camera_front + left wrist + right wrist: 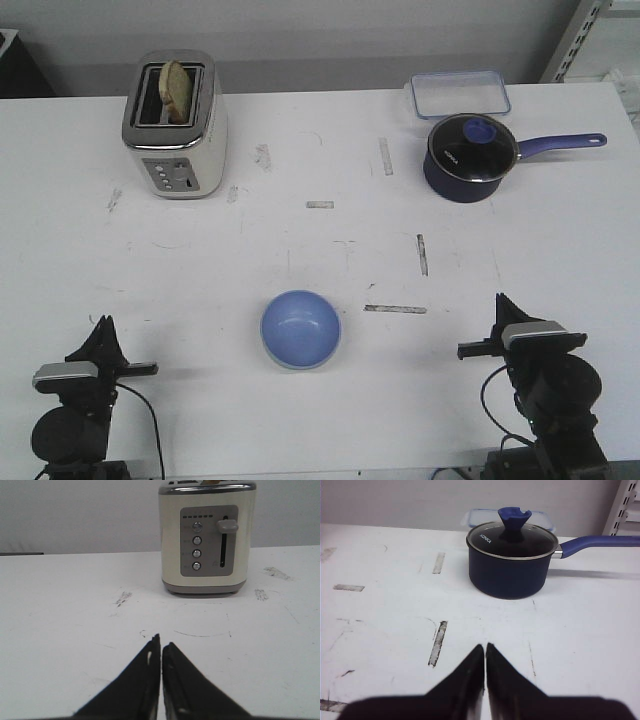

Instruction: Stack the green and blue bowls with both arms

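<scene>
The light blue bowl stands upright at the front middle of the white table. A thin pale edge shows under its near side; no separate green bowl is in view. My left gripper is at the front left, well left of the bowl, shut and empty, and its tips meet in the left wrist view. My right gripper is at the front right, well right of the bowl, shut and empty, as the right wrist view also shows. Neither wrist view shows a bowl.
A cream toaster with a slice of bread stands at the back left, also in the left wrist view. A dark navy saucepan with lid and long handle stands at the back right, with a clear lidded box behind it.
</scene>
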Available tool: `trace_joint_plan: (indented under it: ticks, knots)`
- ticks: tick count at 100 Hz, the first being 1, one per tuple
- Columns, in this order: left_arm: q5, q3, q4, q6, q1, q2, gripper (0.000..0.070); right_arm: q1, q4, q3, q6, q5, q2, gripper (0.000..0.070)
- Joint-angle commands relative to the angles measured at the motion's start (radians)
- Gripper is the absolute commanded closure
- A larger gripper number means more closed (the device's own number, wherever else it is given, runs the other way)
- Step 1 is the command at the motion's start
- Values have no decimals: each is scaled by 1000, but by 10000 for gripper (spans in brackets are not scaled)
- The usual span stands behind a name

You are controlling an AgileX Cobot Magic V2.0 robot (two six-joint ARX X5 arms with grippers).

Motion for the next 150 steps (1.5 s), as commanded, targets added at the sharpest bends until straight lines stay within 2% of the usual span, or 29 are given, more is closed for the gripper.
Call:
trace_joint_plan:
  ticks: [1,6,14,33,125,150]
  knots:
    - [2,-45,76,-9,-8,-3,699,2,11,1,3,0,5,700]
    - [2,-82,119,-8,-18,-3,699,2,14,1,3,0,5,700]
    - [-3,-79,92,-11,-32,-3,699,2,18,1,3,0,5,700]
    - [-2,-79,129,-11,-34,-3,699,2,43,1,3,0,5,700]
    - [-2,-79,127,-11,-34,-3,699,1,49,1,3,1,5,700]
    - [-2,-79,127,-11,-34,-3,699,-57,47,-20,16,-1,-24,700]
